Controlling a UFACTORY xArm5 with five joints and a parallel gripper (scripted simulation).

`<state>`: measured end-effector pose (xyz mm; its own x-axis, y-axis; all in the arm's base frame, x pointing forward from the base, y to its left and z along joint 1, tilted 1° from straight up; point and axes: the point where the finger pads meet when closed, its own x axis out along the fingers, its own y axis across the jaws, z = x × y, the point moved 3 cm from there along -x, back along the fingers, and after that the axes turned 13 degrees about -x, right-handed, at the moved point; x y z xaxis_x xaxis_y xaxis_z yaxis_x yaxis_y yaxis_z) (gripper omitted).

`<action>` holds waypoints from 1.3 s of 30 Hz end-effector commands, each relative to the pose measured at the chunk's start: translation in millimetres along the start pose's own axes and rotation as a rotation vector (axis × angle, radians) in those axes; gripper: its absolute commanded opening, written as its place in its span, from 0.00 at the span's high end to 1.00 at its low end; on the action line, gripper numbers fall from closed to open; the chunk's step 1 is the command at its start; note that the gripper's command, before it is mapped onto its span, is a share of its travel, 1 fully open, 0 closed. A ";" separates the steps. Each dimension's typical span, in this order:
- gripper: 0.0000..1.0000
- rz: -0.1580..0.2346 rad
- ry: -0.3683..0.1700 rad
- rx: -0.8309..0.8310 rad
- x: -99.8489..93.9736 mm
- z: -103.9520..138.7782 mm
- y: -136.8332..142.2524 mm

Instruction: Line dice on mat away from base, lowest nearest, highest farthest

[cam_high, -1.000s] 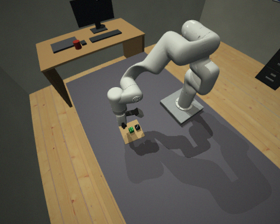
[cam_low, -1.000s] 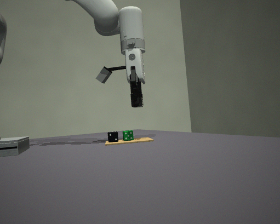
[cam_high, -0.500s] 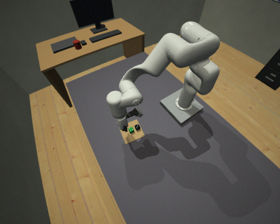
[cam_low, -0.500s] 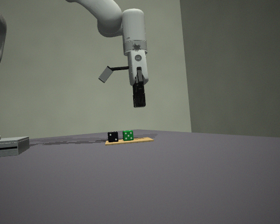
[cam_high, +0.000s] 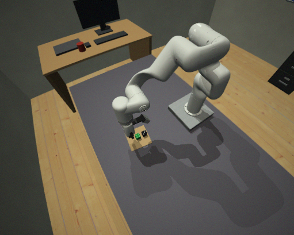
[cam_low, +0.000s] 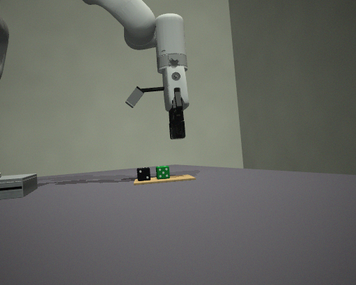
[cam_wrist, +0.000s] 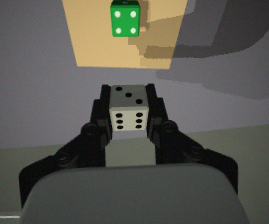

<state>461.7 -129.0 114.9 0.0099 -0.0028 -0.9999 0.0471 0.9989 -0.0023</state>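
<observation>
Gripper (cam_high: 131,135) (cam_low: 177,136) (cam_wrist: 128,96) of mine is grasping the white die (cam_wrist: 128,107) up in the air, and the green die (cam_high: 137,136) (cam_low: 162,172) (cam_wrist: 125,20) and black die (cam_high: 144,133) (cam_low: 143,174) are just chilling apart on the mat (cam_high: 141,145) (cam_low: 186,178) (cam_wrist: 90,45), black one sitting nearer my base (cam_high: 174,108) (cam_low: 28,185).

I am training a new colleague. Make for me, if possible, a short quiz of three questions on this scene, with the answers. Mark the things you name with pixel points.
1. True or false: the black die (cam_high: 144,133) (cam_low: 143,174) stands nearer to the robot's base plate (cam_high: 177,108) (cam_low: 29,185) than the green die (cam_high: 137,136) (cam_low: 162,172) (cam_wrist: 125,21).
2. Fill in: in the exterior view, the side of the green die shows ___ pips.
3. Which die is between the jaws? A) black B) green C) white

Key: 1 true; 2 five; 3 C, the white die (cam_wrist: 128,107).
</observation>
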 end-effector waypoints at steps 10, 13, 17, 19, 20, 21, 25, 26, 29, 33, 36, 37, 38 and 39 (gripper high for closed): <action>0.73 -0.001 -0.004 0.000 49.7 1.8 -0.7; 0.73 -0.001 -0.004 0.000 63.9 2.0 -0.9; 0.73 -0.001 -0.004 0.000 71.9 2.1 -0.9; 0.73 -0.001 -0.004 0.000 78.3 2.1 -1.0; 0.73 -0.001 -0.004 0.000 80.8 2.1 -1.0; 0.73 -0.001 -0.004 0.000 83.0 2.2 -1.0; 0.73 -0.001 -0.004 0.000 87.5 2.2 -1.1; 0.73 -0.001 -0.004 0.000 87.9 2.2 -1.1; 0.73 -0.001 -0.004 0.000 88.0 2.2 -1.1; 0.73 -0.001 -0.004 0.000 88.0 2.2 -1.1; 0.73 -0.001 -0.004 0.000 88.0 2.2 -1.1; 0.73 -0.001 -0.004 0.000 88.0 2.2 -1.1; 0.73 -0.001 -0.004 0.000 88.0 2.2 -1.1; 0.73 -0.001 -0.004 0.000 88.0 2.2 -1.1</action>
<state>463.5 -130.1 25.7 0.0109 -0.0031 -0.9999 0.0469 0.9989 -0.0026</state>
